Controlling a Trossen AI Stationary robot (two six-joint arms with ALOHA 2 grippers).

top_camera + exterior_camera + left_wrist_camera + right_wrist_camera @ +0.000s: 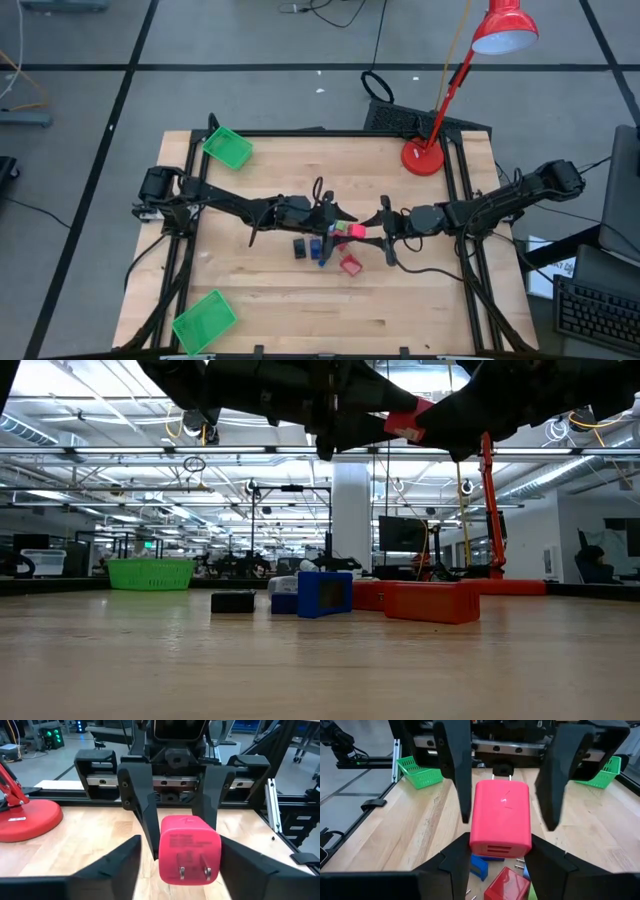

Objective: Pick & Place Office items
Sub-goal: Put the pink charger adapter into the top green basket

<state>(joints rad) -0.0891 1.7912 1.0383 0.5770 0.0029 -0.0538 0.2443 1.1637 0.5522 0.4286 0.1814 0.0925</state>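
holding a red plug adapter (500, 817) in my right gripper (386, 226), mid-air over table (420, 300) centre, above the pile. fingers closed partway on its two sides, so it's gripped, not resting. its prongs point at my left gripper (334, 222), which faces me head-on with its fingers (453, 755) spread on either side of the adapter's far end, not touching it as far as i can see. reads like a handover: i keep it level and end-on so the left jaws can close on the free end. left grip not made yet, i judge.

rest of the office items sit on the wood under us, roughly 6 to 9 o'clock of the held adapter in the high view: a blue block (324, 593), a black rectangle (232, 601), another red piece (431, 601), a green bit (342, 228) close under the grippers. all loose, clustered, some touching.

green trays (228, 147) at table's 10 and 7 o'clock, well apart from the pile; likely drop spots, nearer the left arm, which would explain passing it over. red lamp (423, 157) base at 1 o'clock, not involved.
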